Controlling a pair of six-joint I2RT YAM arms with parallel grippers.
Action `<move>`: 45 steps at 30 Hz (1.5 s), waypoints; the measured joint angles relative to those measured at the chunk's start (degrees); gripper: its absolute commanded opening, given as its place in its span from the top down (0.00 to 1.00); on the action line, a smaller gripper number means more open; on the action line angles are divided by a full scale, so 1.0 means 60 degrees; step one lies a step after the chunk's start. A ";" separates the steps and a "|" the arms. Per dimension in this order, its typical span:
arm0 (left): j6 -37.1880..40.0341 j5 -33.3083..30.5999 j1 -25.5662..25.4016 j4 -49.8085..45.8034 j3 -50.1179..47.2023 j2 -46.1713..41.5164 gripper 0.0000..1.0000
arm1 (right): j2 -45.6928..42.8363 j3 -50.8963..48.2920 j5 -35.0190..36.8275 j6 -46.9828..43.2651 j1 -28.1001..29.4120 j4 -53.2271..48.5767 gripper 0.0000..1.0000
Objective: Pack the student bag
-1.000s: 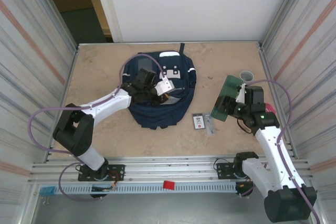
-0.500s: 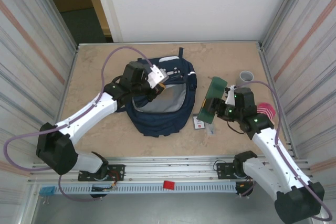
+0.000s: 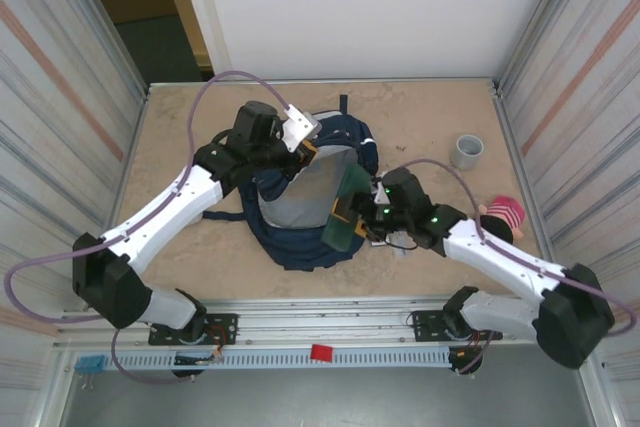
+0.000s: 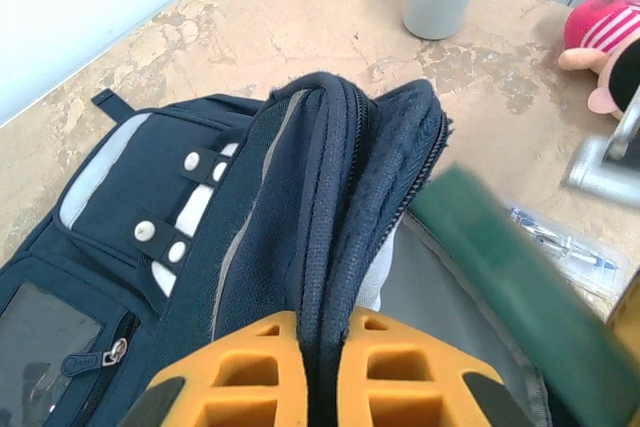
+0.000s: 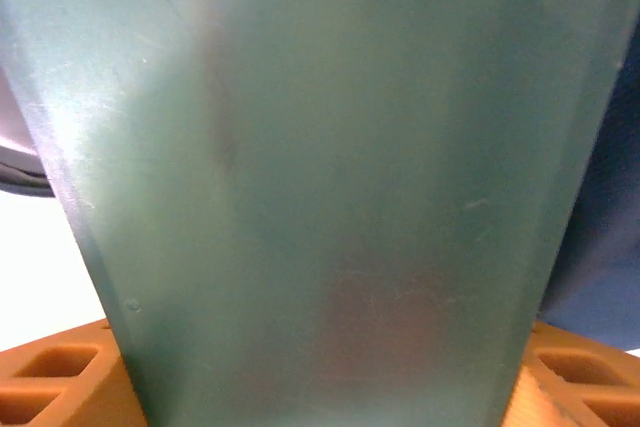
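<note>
Looked down on the student bag (image 3: 300, 247), lying near the middle of a beige marbled tabletop (image 3: 180, 137), mouth pulled wide, pale grey lining exposed. Found the left gripper (image 3: 305, 142) clamped tight on the bag's zippered upper rim, orange fingers (image 4: 235, 372) pressed to either side of the navy fabric. Found the right gripper (image 3: 372, 215) closed on a flat green panel (image 3: 343, 212), tilted against the bag's right rim, one edge over the grey lining.

Noted a grey cup (image 3: 467, 151) standing upright toward the far right, well apart from the bag. Noted a pink-and-red striped plush toy (image 3: 503, 214) near the right wall (image 3: 580, 77). Noted a small clear packet (image 4: 565, 242) just beside the bag, under the right arm, contents too blurred to tell. Traced a purple cable (image 3: 215, 87) arching above the left arm.

Fenced in by ribbed metal walls left and right, a white panel (image 3: 380, 7) behind, an aluminium rail (image 3: 330, 312) along the near edge. Offered bare tabletop on the far-left side and in the far-right corner behind the cup. Stretched the right arm low across the gap between bag and toy.
</note>
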 measured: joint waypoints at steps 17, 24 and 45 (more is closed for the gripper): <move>-0.0477 0.0306 -0.0131 0.0102 -0.0007 -0.0171 1.00 | 0.4018 0.1840 0.0080 0.2102 -0.0259 0.3013 0.20; -0.0474 0.0259 -0.0120 0.0124 -0.0233 -0.0306 1.00 | 0.4302 0.1800 0.0929 0.2463 -0.0397 0.3723 0.17; -0.0586 0.0415 -0.0011 0.0372 -0.0539 -0.0608 1.00 | 0.6470 0.1894 0.3297 0.3676 0.1508 0.5668 0.63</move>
